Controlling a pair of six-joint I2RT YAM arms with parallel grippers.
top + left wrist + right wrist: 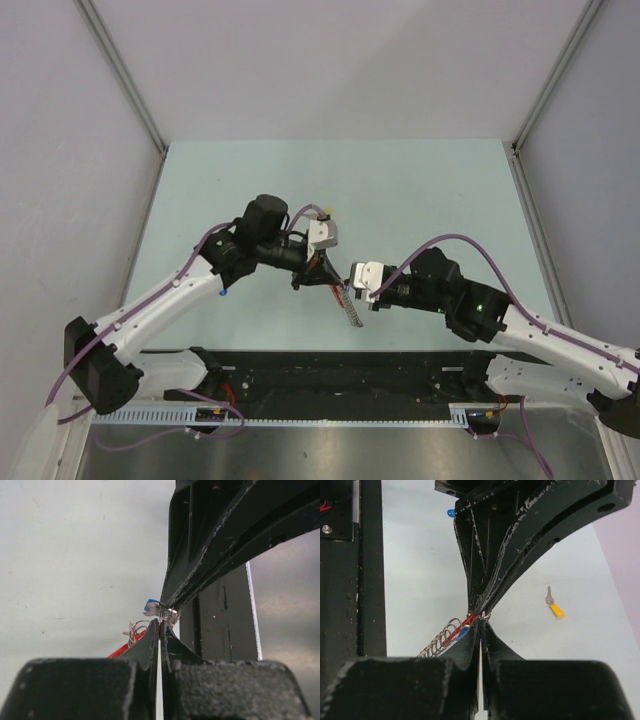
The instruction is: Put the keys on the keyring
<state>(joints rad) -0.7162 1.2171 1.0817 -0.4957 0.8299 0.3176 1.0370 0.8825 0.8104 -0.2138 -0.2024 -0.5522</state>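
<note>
My two grippers meet tip to tip above the middle of the table. The left gripper [322, 272] [160, 624] is shut, pinching thin silver metal of the keyring [134, 630] at its tips. The right gripper [352, 284] [481, 621] is shut on the same small ring from the opposite side. The keyring's chain [351, 306] [439, 641] and its red tag [459, 629] [124, 650] hang below the tips. A blue-capped key [150, 605] shows right at the pinch point. Another blue key [222, 292] [451, 513] and a yellow key [554, 606] lie loose on the table.
The pale green table [420, 190] is fenced by grey walls at the left, right and back. A black rail [340, 372] with the arm bases runs along the near edge. The loose blue key lies under the left forearm.
</note>
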